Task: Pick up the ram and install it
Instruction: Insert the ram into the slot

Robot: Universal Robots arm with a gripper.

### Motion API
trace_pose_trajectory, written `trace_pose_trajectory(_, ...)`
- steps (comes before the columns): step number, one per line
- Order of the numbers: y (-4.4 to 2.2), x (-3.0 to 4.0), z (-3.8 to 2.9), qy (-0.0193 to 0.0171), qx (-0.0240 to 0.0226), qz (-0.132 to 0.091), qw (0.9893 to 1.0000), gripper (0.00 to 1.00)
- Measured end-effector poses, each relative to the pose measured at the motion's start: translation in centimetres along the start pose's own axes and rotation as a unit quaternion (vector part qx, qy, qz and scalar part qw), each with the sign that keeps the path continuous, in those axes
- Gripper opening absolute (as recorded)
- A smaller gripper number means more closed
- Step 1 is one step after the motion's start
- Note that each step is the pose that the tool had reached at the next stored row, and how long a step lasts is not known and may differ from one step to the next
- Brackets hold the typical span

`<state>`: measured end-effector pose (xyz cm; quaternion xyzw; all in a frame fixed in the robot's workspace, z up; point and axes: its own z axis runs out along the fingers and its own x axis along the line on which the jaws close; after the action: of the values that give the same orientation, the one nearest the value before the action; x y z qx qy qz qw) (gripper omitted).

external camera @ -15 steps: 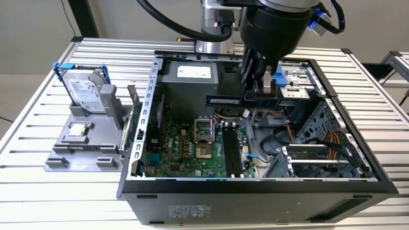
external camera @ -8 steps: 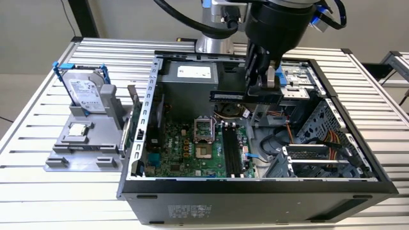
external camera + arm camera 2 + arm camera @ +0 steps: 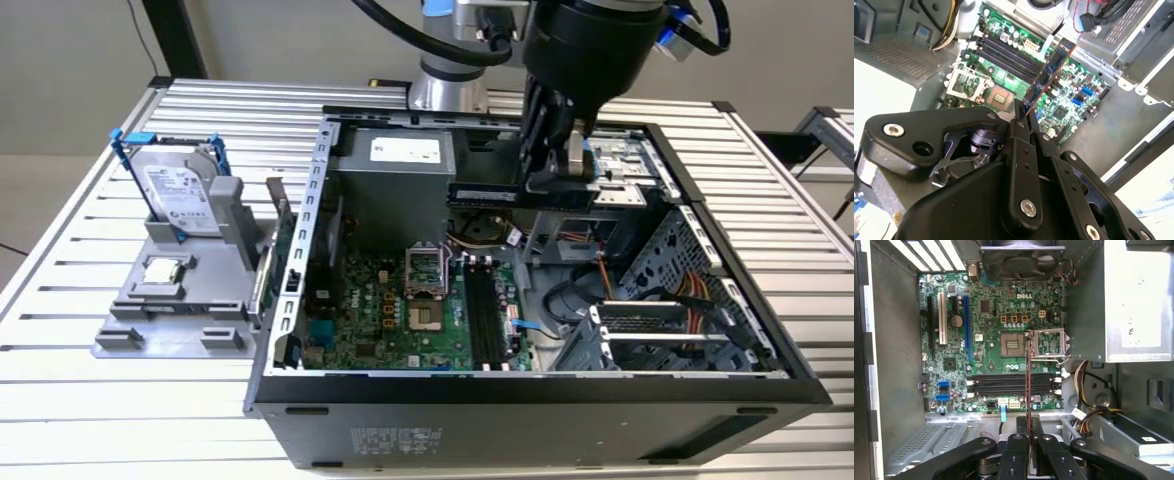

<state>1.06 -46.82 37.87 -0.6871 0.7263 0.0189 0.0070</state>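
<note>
Where gripper jaws meet, ram clamped between them

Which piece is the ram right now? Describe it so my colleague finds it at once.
Find the open computer case on the slatted table, then the black gripper over it. The ram is the thin blue-green stick clamped in that gripper, held in the air above the motherboard; the long black slots lie fixed on the board below.

both wrist views high above motherboard
</note>
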Motion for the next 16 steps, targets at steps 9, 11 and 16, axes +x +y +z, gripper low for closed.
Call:
trace_pose_trajectory(9,-1.25,-1.08,0.02,0.0000,0.0000,0.000,1.0000,0.00)
trace_pose_trajectory(11,-1.35,-1.11,0.02,0.0000,0.0000,0.000,1.0000,0.00)
trace_pose_trajectory(16,-1.61,-1.13,0.01,0.0000,0.0000,0.001,1.0000,0.00)
